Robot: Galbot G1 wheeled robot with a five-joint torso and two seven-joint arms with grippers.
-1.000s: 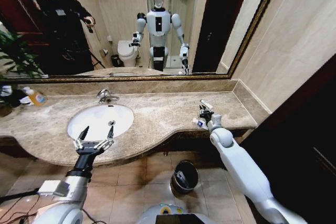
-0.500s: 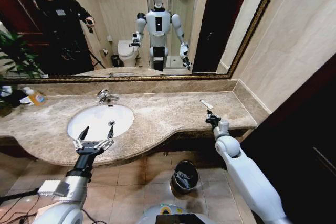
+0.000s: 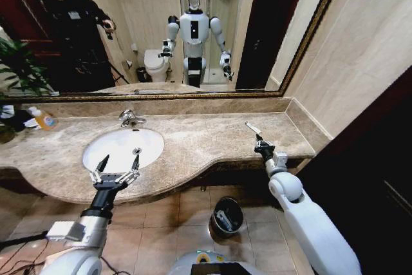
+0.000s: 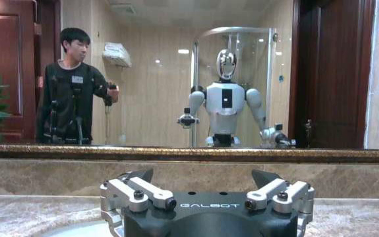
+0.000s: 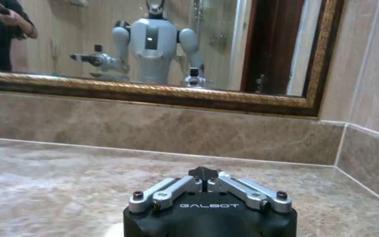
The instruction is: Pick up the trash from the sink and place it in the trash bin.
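The sink (image 3: 122, 148) sits in the left half of the bench (image 3: 199, 143) in front of you, with the faucet (image 3: 131, 118) at its rear edge. Behind the bench, the mirror (image 3: 161, 24) runs along the wall. At the far left of the bench you have a soap bottle (image 3: 42, 119) beside a plant (image 3: 16, 75). One packet (image 3: 252, 127) lies on the right part of the bench, well apart from the sink. The trash bin (image 3: 226, 216) stands on the floor (image 3: 167, 214), below the bench's front edge and right of the sink. Your left claw (image 3: 116, 170) hangs over the sink's front rim. Your right claw (image 3: 262, 144) is at the bench's right front edge, just before the packet.
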